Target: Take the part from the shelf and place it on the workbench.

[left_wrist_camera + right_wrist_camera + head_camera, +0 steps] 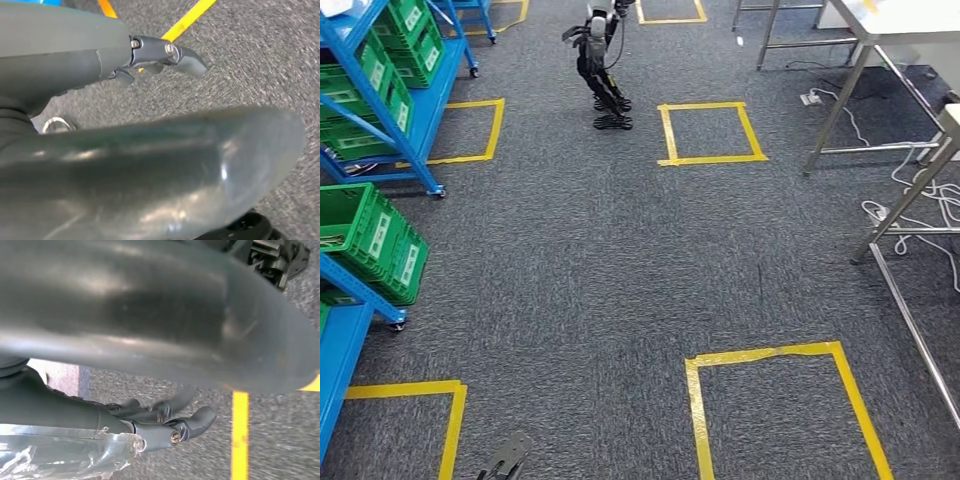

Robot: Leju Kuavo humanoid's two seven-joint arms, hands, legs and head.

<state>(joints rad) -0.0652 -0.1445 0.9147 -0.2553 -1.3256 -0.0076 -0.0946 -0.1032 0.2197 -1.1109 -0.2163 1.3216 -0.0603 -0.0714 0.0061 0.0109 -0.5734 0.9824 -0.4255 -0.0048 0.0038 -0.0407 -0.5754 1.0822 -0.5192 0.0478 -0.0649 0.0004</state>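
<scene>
Seemingly empty-handed. Keep the right hand [113, 422] level, with the clear wrap [56, 455] lying behind its fingers [188, 422]; nothing is clasped. Leave the left hand [113, 55] spread, empty. Steer for the shelf on the left, to fetch the part.

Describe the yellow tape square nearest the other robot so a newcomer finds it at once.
Start at the small dark humanoid robot standing far up the grey carpet. Just to its right lies a yellow tape square. Unlike the other taped outlines, it is closed on all four sides and fully in frame.
</scene>
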